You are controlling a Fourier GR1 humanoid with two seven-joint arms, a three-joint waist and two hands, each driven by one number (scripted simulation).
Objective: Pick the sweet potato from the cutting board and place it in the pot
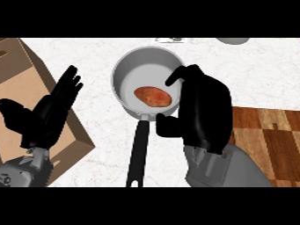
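The reddish-brown sweet potato (pixel 153 96) lies inside the grey pot (pixel 127 70), toward its right side. My right hand (pixel 203 105) hovers just right of it over the pot's rim, fingers relaxed and open, not holding the potato. The pot's black handle (pixel 137 151) points toward me. The checkered wooden cutting board (pixel 276 140) lies at the right, partly hidden by my right forearm. My left hand (pixel 45 112) rests open at the left, fingers up.
A light wooden board or box (pixel 12 79) lies at the left under my left hand. A pale round object (pixel 233 40) and a small dark item (pixel 171 40) show at the counter's far edge.
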